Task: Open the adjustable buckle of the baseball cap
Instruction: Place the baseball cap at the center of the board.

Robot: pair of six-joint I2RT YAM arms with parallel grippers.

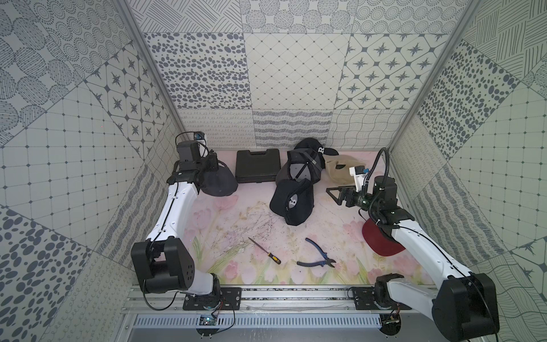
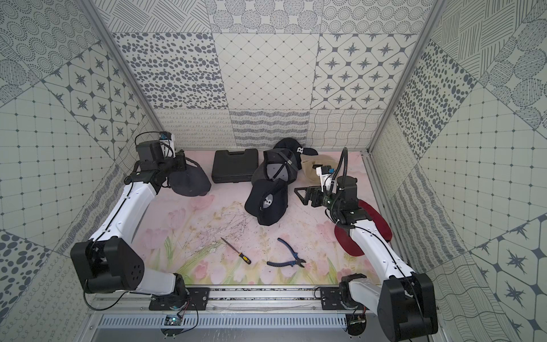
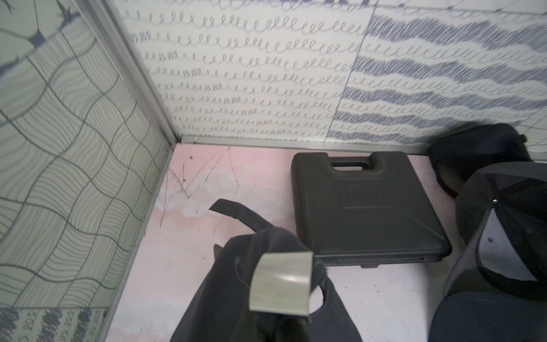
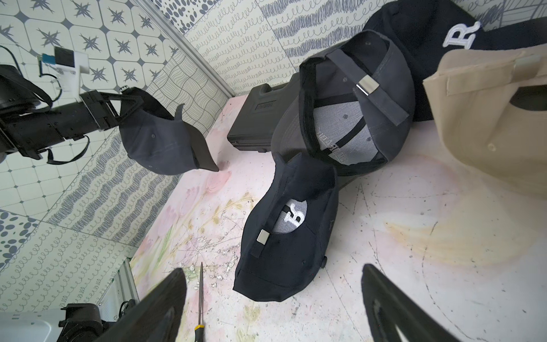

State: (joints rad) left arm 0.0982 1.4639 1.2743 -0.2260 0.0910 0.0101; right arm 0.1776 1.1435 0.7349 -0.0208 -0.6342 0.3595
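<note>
Your left gripper [image 4: 131, 102] clamps the cap [image 1: 219, 182] aloft just beside the case [image 1: 257, 165], apparently to expose its buckle [image 3: 281, 284] for your right gripper [image 1: 336, 194], which hangs wide open.

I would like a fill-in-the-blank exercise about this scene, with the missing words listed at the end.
1. The dark grey fabric baseball cap is held above the pink floral table by the ____ gripper.
2. The right gripper has its jaws ____ and holds nothing.
3. The metal pliers beside the yellow-and-black-handled tool have ____ handles.
Missing words: left; open; blue.
</note>
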